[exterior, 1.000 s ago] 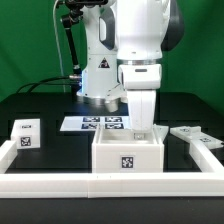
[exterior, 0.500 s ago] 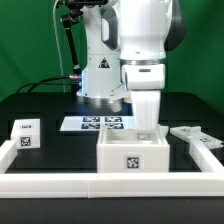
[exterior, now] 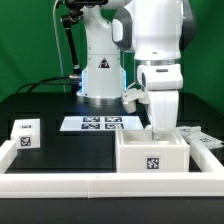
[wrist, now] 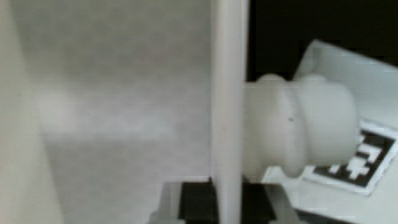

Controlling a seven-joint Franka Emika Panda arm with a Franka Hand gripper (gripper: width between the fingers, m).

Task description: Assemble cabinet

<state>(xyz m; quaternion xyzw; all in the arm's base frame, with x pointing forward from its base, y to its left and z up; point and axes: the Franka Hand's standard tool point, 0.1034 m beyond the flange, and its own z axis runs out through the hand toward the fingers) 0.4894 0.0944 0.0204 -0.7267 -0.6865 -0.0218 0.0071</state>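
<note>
The cabinet (exterior: 152, 156) is a large open-topped white box with a square tag on its near face. It stands against the white front rail, right of centre in the exterior view. My gripper (exterior: 160, 128) reaches down into its open top and is shut on a thin upright wall of the box. In the wrist view that white wall (wrist: 228, 100) runs straight between the two dark pads of my gripper (wrist: 228, 205). A rounded white part (wrist: 311, 130) and a tagged surface (wrist: 365, 160) show beside the wall.
A small white tagged cube (exterior: 25, 133) sits at the exterior view's left. The marker board (exterior: 100, 124) lies behind the cabinet. Flat tagged white parts (exterior: 200, 137) lie at the right. A white rail (exterior: 60, 181) borders the front, and the arm's base (exterior: 100, 80) stands at the back.
My gripper and the cabinet it holds have moved together toward the exterior view's right, along the front rail. The cube and the marker board have not moved.
</note>
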